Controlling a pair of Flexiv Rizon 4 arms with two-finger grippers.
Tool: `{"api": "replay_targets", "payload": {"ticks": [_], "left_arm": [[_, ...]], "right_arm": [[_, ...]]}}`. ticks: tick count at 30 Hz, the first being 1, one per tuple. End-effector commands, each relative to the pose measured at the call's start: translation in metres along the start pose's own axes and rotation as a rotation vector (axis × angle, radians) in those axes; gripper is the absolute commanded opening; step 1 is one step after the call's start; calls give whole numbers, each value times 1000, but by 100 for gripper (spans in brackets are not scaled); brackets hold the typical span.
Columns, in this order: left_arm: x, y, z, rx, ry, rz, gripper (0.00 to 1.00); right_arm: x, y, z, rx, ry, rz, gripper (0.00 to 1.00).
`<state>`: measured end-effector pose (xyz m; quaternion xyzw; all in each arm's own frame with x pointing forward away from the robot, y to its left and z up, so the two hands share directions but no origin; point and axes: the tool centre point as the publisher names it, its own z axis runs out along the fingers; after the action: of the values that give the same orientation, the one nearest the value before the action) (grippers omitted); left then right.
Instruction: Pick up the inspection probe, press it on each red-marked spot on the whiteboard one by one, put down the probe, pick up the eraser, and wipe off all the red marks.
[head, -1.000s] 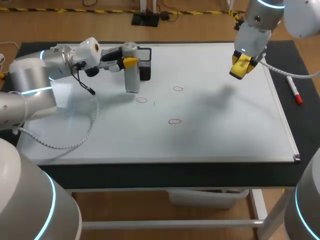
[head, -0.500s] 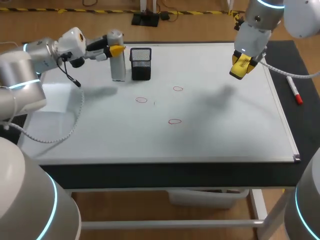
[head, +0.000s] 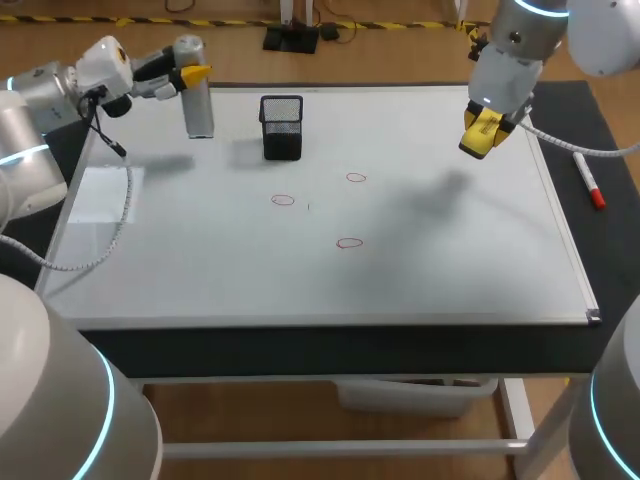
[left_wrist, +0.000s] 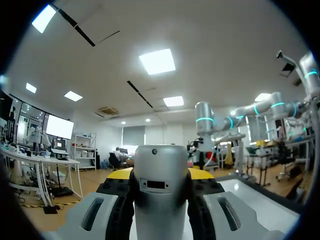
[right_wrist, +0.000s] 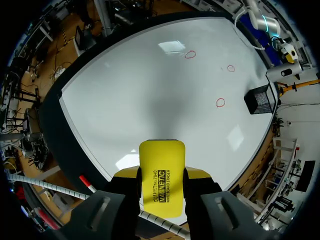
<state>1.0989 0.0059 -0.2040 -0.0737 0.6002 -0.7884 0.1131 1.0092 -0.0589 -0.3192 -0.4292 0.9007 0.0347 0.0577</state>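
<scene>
My left gripper (head: 188, 74) is shut on the silver cylindrical probe (head: 197, 100), holding it upright over the far left corner of the whiteboard (head: 450, 270). In the left wrist view the probe (left_wrist: 161, 192) fills the gap between the fingers of the left gripper (left_wrist: 160, 176). Three red circles (head: 283, 199) (head: 356, 178) (head: 349, 242) are drawn mid-board. My right gripper (head: 482, 131) hangs above the far right of the board, shut on the yellow eraser (right_wrist: 161, 176), which sticks out between its fingers. The red circles (right_wrist: 220, 102) also show ahead of the right gripper (right_wrist: 161, 187).
A black mesh cup (head: 281, 127) stands on the board at the far side, right of the probe, and shows as the mesh cup (right_wrist: 260, 99) in the right wrist view. A red-capped marker (head: 590, 180) lies on the dark mat beyond the board's right edge.
My left arm has carried the probe leftward and back from beside the mesh cup to the far left corner. The right arm has not moved.
</scene>
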Motion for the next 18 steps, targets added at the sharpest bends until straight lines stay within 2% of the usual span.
{"api": "replay_targets", "payload": {"ticks": [1,9,18], "left_arm": [[-12,0,-9,2,0,2,0],[-30,0,-24,-1,-31,4,0],[-35,-5,-37,18,-62,8,0]], "right_arm": [[0,-1,-1,1,4,-2,0],[0,-1,-1,1,4,-2,0],[0,-1,-1,1,4,-2,0]]}}
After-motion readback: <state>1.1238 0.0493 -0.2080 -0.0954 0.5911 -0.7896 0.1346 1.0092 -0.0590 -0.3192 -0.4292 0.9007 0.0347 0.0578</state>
